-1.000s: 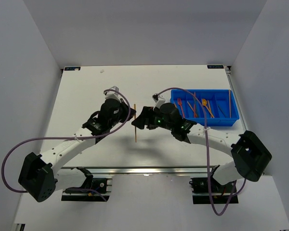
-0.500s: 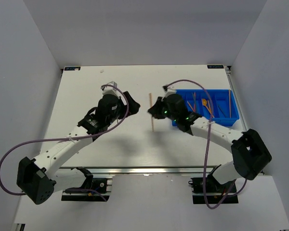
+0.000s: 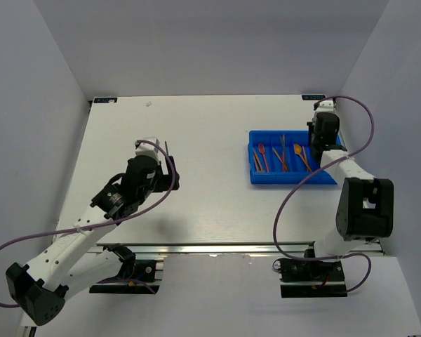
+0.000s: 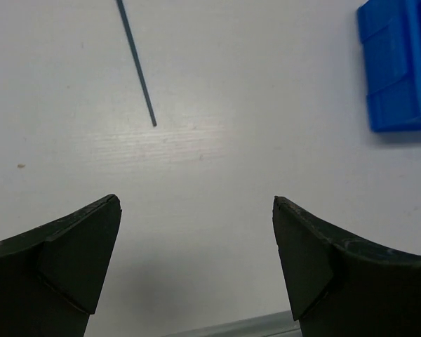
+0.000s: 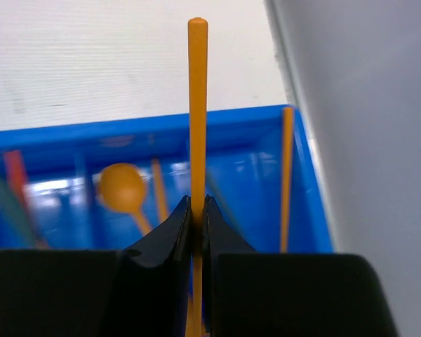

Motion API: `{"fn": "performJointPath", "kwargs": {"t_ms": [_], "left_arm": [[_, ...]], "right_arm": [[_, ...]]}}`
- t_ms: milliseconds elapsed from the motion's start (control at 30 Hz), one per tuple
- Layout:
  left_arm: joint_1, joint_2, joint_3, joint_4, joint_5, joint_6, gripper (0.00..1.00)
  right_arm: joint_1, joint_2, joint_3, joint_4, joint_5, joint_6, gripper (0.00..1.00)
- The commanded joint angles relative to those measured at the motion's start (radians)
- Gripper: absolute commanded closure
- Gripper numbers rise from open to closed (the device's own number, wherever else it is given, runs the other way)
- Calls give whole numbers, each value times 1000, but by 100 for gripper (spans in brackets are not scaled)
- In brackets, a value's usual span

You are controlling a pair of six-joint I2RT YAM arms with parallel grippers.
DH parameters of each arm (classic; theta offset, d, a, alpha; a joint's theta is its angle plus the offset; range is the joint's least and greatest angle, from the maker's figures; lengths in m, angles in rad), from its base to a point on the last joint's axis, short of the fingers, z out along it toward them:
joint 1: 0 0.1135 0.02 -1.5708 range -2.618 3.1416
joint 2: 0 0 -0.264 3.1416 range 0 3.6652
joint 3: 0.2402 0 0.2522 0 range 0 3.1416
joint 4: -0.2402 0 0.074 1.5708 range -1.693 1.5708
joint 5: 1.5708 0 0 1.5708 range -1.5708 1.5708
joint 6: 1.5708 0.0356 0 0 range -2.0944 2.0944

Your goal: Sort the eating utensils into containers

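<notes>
Left gripper hangs spread wide above the white table; right gripper sits over the right end of the bright blue four-compartment plastic tray, pinching a thin orange plastic stick; red and orange utensils lie inside the tray; a thin dark blue-grey stick lies on the table ahead of the left gripper.

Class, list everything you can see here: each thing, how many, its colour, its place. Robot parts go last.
Table: one, white, under everything.
Tray: one, blue, far right of the table.
Utensils in the tray: several, red and orange; count unclear.
Dark stick: one, dark blue, on the table left of the tray.
Orange stick: one, orange, held over the tray.
Arms: two, white and black, each with a purple cable.
Left gripper: one, black, open, empty.
Right gripper: one, black, shut on the orange stick.
</notes>
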Motion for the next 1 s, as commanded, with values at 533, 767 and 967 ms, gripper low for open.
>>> {"fn": "performJointPath", "kwargs": {"t_ms": [533,767,967], "left_arm": [[6,-3,-90,32,37,45,2],[11,19,-61,19,-15,-12,2],[11,51,-43,57,-64,-82,2]], "right_arm": [[-98,189,24,215,84,-151,92],[-114,177,98,113,110,-77,39],[-110,30,119,40,55,27,11]]}}
